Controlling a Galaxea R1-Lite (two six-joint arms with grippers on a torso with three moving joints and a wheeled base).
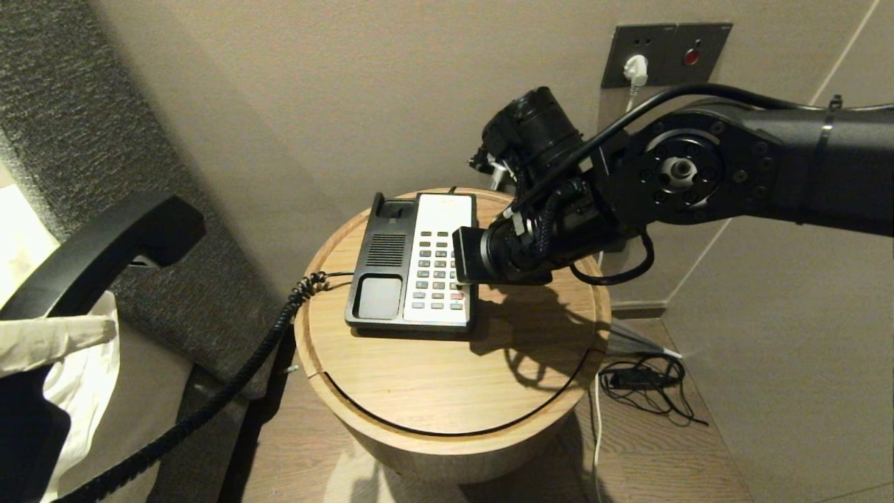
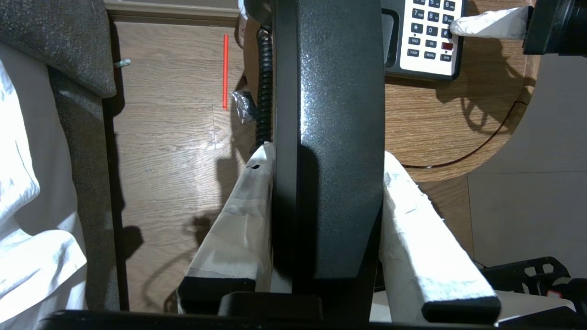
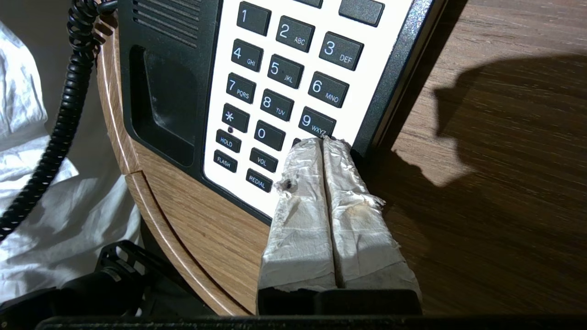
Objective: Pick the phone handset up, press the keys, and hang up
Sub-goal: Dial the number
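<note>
So the phone handset [image 1: 105, 248] is off its cradle, clamped in my left pincer [image 2: 321, 220] clear of the counter [image 1: 447, 377], my right pincer [image 3: 323, 146], closed empty, presses the keys [image 3: 275, 98], and hanging up remains.

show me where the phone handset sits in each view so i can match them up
Head view: the phone handset is at the far left, lifted off the base, held by the left gripper.
Left wrist view: it fills the centre as a tall black bar between the taped fingers.
Right wrist view: not in it; only the coiled cord shows.
Shared landmark: the keys, with the right gripper on them.
</note>
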